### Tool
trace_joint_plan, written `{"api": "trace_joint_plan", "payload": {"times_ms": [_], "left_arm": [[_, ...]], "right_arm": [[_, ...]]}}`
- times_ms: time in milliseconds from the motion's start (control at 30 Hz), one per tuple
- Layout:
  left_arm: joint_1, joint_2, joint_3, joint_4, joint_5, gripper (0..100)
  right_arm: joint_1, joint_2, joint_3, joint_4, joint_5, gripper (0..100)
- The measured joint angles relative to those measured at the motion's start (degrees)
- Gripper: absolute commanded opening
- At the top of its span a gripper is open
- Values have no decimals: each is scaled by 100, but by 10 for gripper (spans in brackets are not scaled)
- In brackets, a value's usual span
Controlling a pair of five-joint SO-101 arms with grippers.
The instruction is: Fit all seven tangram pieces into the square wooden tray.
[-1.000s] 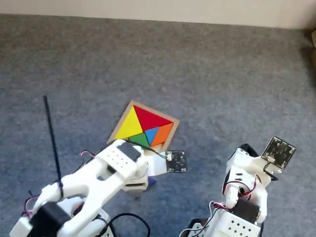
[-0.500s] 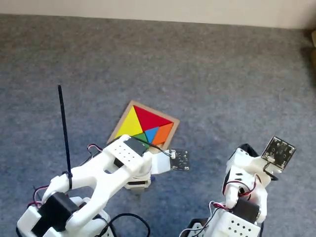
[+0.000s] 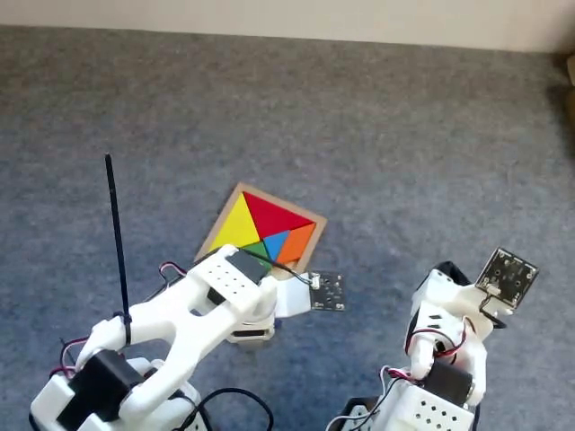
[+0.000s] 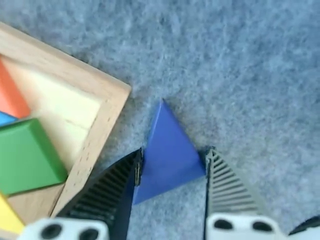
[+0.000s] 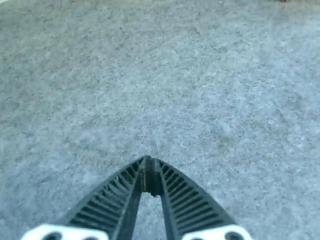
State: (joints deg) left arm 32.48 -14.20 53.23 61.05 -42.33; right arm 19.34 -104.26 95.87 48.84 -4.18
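No legible text, labels, numbers or signs on any surface

The left wrist view's edge cuts off the wooden tray (image 4: 65, 67) and its green piece (image 4: 25, 155), while in the high view the left arm (image 3: 207, 310) hides the tray's near corner and the blue triangle (image 4: 167, 150).

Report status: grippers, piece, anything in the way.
Left gripper shut on blue triangle, beside wooden tray. Right gripper shut, empty, over carpet. Nothing blocking tray's gap.
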Motion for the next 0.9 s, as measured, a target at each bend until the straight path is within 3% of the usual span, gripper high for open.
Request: {"api": "trace_joint_plan", "payload": {"times_ms": [433, 633, 900], "left_arm": [[-9, 9, -967, 914, 818, 77], [-9, 9, -1354, 1380, 870, 76], [-158, 35, -1635, 1424, 879, 76]], "right_arm": [[0, 0, 0, 0, 0, 9], [0, 0, 0, 0, 0, 9], [0, 0, 0, 0, 0, 9]]}}
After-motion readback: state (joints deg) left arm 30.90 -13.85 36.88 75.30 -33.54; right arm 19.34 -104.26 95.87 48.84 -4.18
